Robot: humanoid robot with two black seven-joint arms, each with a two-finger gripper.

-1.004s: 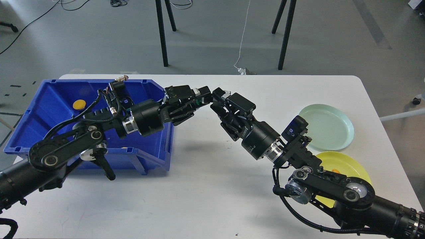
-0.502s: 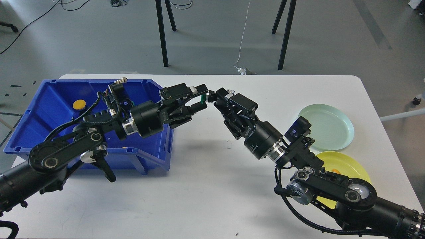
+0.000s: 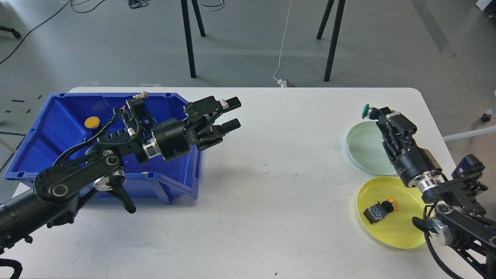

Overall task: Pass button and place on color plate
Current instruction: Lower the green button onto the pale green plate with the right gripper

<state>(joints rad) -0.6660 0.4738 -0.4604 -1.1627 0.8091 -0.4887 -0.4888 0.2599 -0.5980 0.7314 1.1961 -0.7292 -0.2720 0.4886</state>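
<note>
Nearest, at about 4 o'clock on the white worktop (image 3: 248, 217), the yellow plate (image 3: 403, 236) lies flat. An orange-capped button (image 3: 380, 209) with a black body lies on its side in the plate's left part, cap toward 2 o'clock. The right arm's lower links overlap the plate's right rim.

At 3 o'clock, just beyond the yellow plate, sits the pale green plate (image 3: 362, 149). The two rims are near each other; contact cannot be told. The right arm crosses over the green plate's right side.

Right claw (image 3: 372, 114): at the green plate's far rim, around 2 o'clock, pointing toward 11 o'clock. Closed on a green-capped button (image 3: 365, 111); the green cap sticks out past the fingertips. Held above the plate rim, clear of the worktop.

Left side, 9 to 10 o'clock: blue bin (image 3: 46, 128), open front facing the near edge. Left arm passes over the bin's right wall. Left claw (image 3: 231, 113) reaches past that wall over bare worktop, pointing toward 2 o'clock. Fingers (image 3: 231, 102) spread, with nothing between them.

In the bin's far left part lies a yellow-capped button (image 3: 92, 122). Other contents are hidden behind the arm and its cabling.

Beyond the worktop's far edge, at 12 o'clock: grey floor, black stand legs (image 3: 188, 38), a thin white cable (image 3: 285, 38).
</note>
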